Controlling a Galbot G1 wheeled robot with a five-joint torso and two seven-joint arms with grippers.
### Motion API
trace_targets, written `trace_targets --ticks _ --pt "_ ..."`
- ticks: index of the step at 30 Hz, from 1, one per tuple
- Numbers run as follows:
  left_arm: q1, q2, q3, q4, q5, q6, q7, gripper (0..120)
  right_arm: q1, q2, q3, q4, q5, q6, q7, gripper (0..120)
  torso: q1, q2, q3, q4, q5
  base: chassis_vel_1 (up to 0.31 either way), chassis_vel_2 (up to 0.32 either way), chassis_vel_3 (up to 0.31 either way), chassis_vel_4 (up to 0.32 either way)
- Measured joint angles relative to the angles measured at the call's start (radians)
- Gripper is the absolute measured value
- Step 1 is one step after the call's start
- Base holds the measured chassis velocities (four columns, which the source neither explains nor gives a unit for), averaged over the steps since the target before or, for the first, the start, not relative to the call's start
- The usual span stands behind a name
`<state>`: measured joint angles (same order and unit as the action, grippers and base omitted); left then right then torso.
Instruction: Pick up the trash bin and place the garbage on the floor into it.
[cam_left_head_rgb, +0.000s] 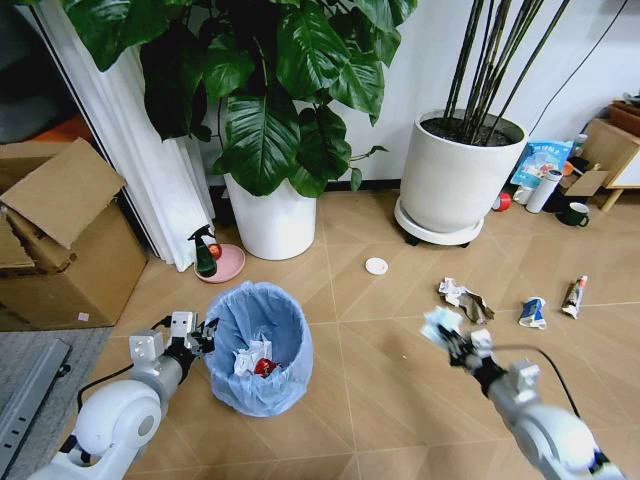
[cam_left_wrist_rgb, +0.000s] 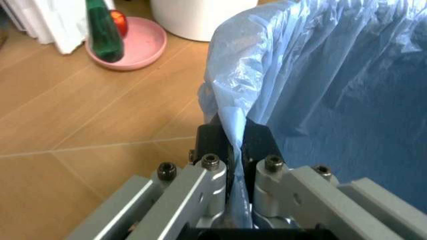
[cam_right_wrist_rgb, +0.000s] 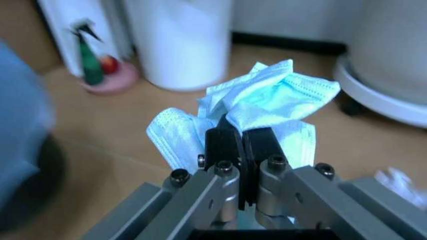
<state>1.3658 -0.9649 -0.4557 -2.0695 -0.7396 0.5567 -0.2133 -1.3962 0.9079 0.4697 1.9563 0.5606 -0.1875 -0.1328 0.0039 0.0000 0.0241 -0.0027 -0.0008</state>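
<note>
Head view gives you the trash bin (cam_left_head_rgb: 258, 348) standing on the herringbone floor (cam_left_head_rgb: 380, 400), lined with a light-blue bag, crumpled white paper and something red lying inside. Your left hand (cam_left_head_rgb: 198, 337) sits at the bin's left rim; in the left wrist view its fingers (cam_left_wrist_rgb: 257, 142) are pressed together on a fold of the bag at that rim. Your right hand (cam_left_head_rgb: 452, 342) is to the right of the bin, well apart from it, clamped on a crumpled light-blue face mask (cam_right_wrist_rgb: 267, 107) that bunches up past the fingertips. More garbage lies on the floor beyond that hand: a white disc lid (cam_left_head_rgb: 376, 266), a crumpled wad (cam_left_head_rgb: 462, 298), a blue-white wrapper (cam_left_head_rgb: 532, 313) and a tube (cam_left_head_rgb: 574, 296). A green spray bottle (cam_left_head_rgb: 205, 252) stands on a pink saucer (cam_left_head_rgb: 222, 266) behind the bin.
</note>
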Motion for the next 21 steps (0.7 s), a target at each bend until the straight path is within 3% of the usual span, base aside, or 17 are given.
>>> trace_targets --ticks 4,6,10,11,12,13,21 --pt "0.002 -0.003 0.004 0.009 0.01 0.0 0.01 0 0.096 -0.041 -0.085 0.041 0.064 -0.029 0.016 0 0.0 0.0 0.0 0.0001 0.0 0.0 0.0 0.0 0.0" --pt "0.008 -0.009 0.004 0.02 0.019 0.001 0.013 0 0.254 -0.075 -0.216 0.068 0.148 -0.049 0.023 0 0.0 0.0 0.0 0.0007 -0.001 0.0 0.0 0.0 0.0" --pt "0.007 -0.011 0.004 0.025 0.02 0.001 0.013 0 0.358 -0.078 -0.328 0.073 0.209 -0.06 0.023 0 0.0 0.0 0.0 0.0006 0.0 0.0 0.0 0.0 0.0" --pt "0.005 -0.011 0.006 0.027 0.02 0.002 0.012 0 0.406 -0.076 -0.373 0.073 0.233 -0.062 0.023 0 0.0 0.0 0.0 0.0009 0.001 0.0 0.0 0.0 0.0" --pt "-0.003 -0.011 0.011 0.031 0.02 0.005 0.008 0 0.485 -0.063 -0.458 0.068 0.275 -0.065 0.023 0 0.0 0.0 0.0 0.0007 -0.001 0.0 0.0 0.0 0.0" --pt "-0.006 -0.011 0.015 0.034 0.019 0.008 0.006 0 0.532 -0.053 -0.511 0.062 0.294 -0.07 0.022 0 0.0 0.0 0.0 0.0006 -0.0006 0.0 0.0 0.0 0.0" --pt "-0.02 -0.012 0.022 0.039 -0.006 0.019 -0.019 0 0.713 0.012 -0.742 0.011 0.324 -0.074 0.006 0 0.0 0.0 0.0 0.0006 0.0 0.0 0.0 0.0 0.0"
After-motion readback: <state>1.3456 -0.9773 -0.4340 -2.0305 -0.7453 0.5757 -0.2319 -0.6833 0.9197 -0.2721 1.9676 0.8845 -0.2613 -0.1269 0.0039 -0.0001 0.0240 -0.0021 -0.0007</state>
